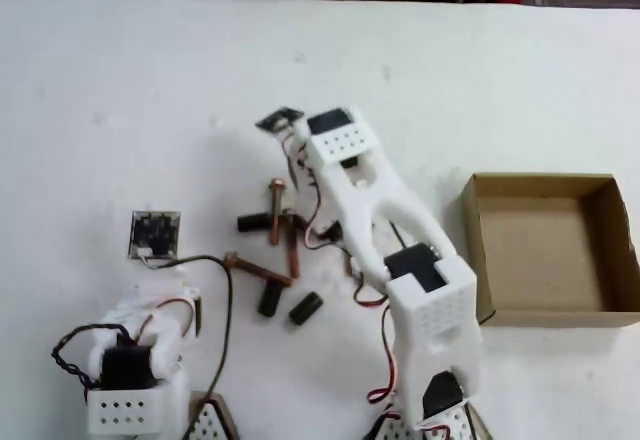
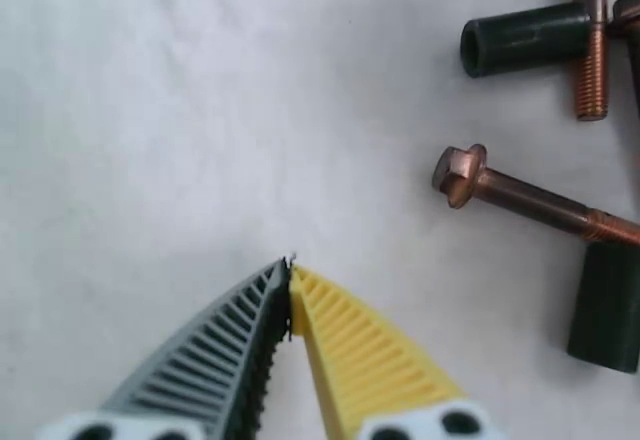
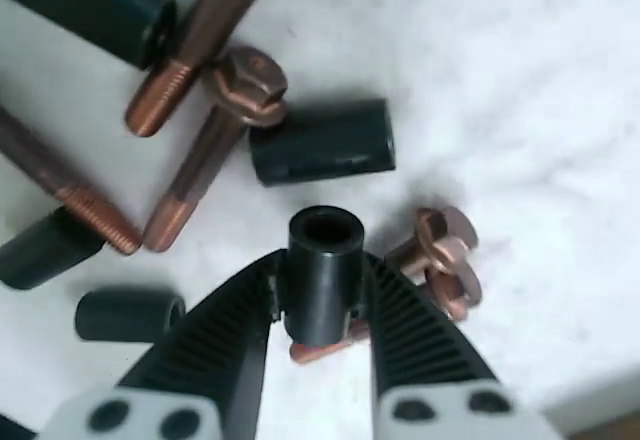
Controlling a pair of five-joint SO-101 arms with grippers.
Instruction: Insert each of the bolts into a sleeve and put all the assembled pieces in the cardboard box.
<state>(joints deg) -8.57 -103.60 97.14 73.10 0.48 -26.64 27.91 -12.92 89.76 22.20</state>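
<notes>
Sleeve (image 3: 325, 250), black and standing on end, was clamped by my right tool (image 3: 322, 290) at the lower centre of the right wrist frame. Copper showed beneath it, and I couldn't tell whether a bolt was seated inside. I judged that a tilt might let the round sleeve twist or slip out. A bolt head (image 3: 445, 260) lay just beside one finger and could have been knocked. A second sleeve (image 3: 320, 142) and loose bolts (image 3: 215, 150) crowded the space above. My left tool (image 2: 290, 270), clenched on nothing, hovered over the tabletop (image 1: 120, 90) near another bolt (image 2: 530, 195). The cardboard box (image 1: 472, 240) sat at the right of the high frame, well apart.
</notes>
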